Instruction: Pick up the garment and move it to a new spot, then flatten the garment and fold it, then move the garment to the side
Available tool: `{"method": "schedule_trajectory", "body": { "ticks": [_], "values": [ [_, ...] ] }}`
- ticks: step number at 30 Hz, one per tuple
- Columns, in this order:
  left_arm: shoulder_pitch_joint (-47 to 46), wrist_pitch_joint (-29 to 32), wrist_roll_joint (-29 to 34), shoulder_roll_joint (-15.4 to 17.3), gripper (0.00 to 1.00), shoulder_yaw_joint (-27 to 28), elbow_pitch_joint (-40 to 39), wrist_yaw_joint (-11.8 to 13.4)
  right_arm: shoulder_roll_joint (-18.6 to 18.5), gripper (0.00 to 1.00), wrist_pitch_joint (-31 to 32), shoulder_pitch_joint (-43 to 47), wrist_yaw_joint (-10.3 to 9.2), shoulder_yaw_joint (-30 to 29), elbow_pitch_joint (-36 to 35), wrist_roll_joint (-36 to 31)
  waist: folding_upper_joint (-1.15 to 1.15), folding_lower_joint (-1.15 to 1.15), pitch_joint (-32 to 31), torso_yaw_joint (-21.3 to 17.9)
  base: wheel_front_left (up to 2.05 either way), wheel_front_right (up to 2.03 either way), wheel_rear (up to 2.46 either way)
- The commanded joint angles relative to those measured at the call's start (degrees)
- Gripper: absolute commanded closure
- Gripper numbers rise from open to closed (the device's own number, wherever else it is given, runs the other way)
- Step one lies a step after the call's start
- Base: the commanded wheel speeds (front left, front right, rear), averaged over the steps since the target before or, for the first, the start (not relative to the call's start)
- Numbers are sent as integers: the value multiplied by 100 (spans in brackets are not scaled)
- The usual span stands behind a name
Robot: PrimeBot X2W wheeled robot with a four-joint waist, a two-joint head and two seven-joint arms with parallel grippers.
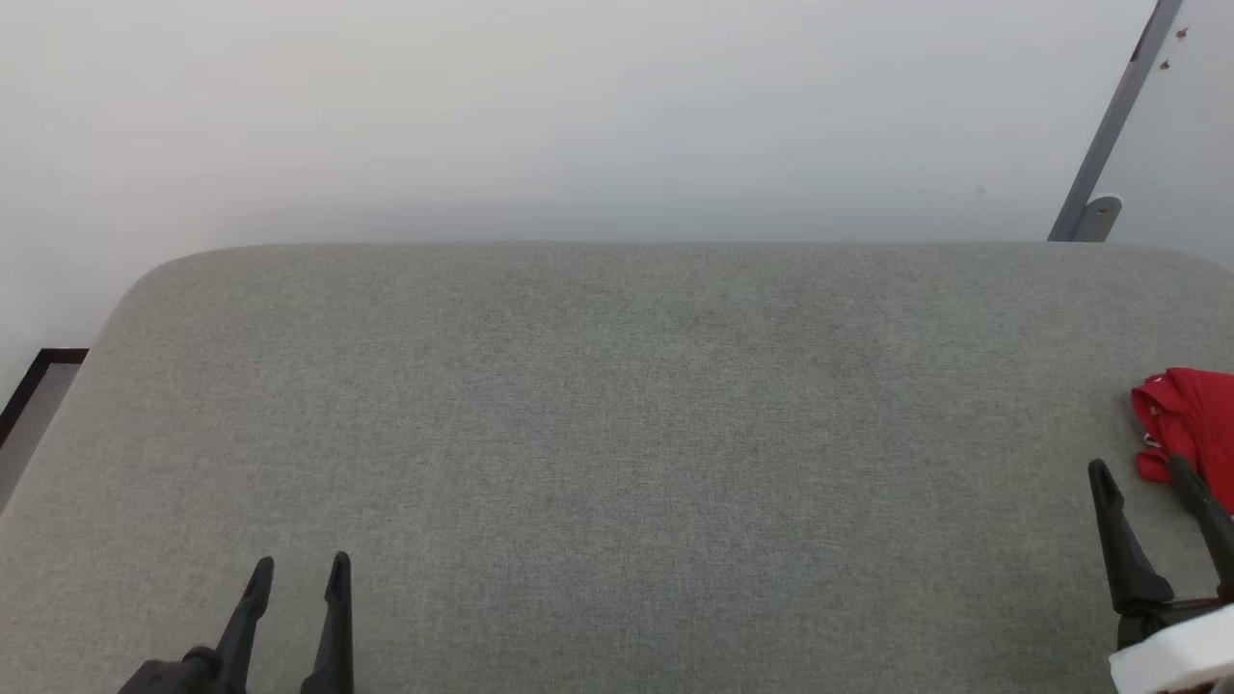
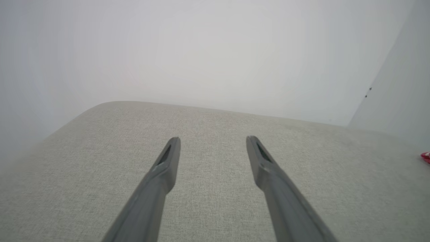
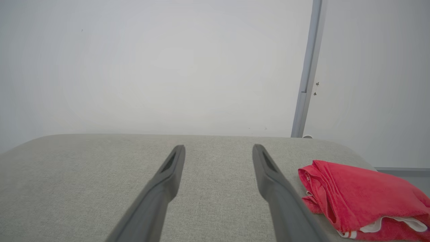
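Red folded garment point(image 1: 1191, 414) lies at the right edge of the desk point(image 1: 617, 386), just beside the spread right gripper point(image 1: 1140, 469); the left gripper point(image 1: 302, 561) is spread too. It looks soft and light; I would pinch its thick folded edge.

Folded red garment point(image 3: 362, 198), white trim showing, at cushion's right edge

You have bright, even, diffuse light in all three views, and shadows on the grey cushion point(image 1: 617, 434) are faint and soft. Both wrist views bow the cushion's far edge into a curve and blur the fingers point(image 2: 147, 201) near the lens, while the white wall point(image 1: 578, 116) looks washed out.
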Motion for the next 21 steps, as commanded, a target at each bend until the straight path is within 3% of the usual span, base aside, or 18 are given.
{"method": "schedule_trajectory", "body": {
  "ticks": [1,21],
  "values": [
    [119,-27,53,2,0,42,-119,-8,74,0,87,187,-1,-125,-225,-61,0,0,10,29,0,0,0],
    [138,-27,160,-29,0,139,-327,-8,391,0,417,429,-1,-417,-915,-309,0,0,117,16,0,0,0]
  ]
}}
